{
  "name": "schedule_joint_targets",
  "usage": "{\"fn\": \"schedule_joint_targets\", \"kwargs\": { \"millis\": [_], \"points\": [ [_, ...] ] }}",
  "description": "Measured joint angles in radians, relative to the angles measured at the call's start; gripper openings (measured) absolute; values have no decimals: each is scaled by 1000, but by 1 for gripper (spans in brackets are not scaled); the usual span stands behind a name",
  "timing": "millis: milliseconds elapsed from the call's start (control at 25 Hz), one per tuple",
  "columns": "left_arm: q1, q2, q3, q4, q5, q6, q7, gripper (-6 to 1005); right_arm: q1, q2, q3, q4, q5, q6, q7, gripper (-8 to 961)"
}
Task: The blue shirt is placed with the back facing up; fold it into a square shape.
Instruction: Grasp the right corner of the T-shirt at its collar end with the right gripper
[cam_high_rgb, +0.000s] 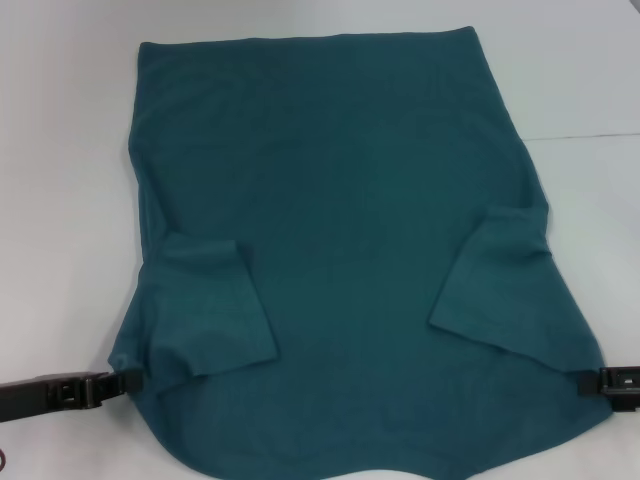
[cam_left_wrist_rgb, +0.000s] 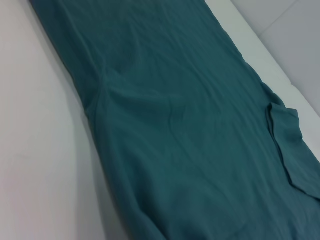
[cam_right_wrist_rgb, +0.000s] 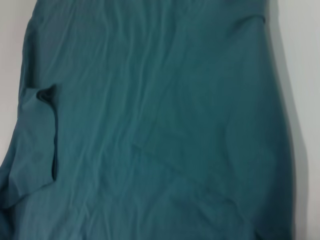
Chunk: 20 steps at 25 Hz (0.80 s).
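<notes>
Both grippers are sitting at the near corners of the blue shirt (cam_high_rgb: 350, 200): my left gripper (cam_high_rgb: 128, 381) and my right gripper (cam_high_rgb: 586, 381) are each meeting its shoulder edge, and the left is pinching, though I cannot tell whether the right is. It is lying back-up across the white table (cam_high_rgb: 60, 150), sleeves tucked inward. I am judging it soft, light and floppy, best gripped at both shoulders together.

White table (cam_high_rgb: 60, 150), seam line at 3 o'clock side. Shirt (cam_high_rgb: 340, 200) lies flat on it, fills middle, plain side up. Both sleeves folded in on top, at 8 and 4 o'clock. Hem at 12 o'clock.
</notes>
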Motion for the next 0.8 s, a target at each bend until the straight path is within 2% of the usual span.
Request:
{"fn": "schedule_joint_targets", "kwargs": {
  "millis": [360,800],
  "points": [
    [-1,0,0,0,0,0,0,22,23,16,-19,0,0,-1,2,920],
    [-1,0,0,-1,0,-14,2,22,89,52,-37,5,3,-10,-9,915]
  ]
}}
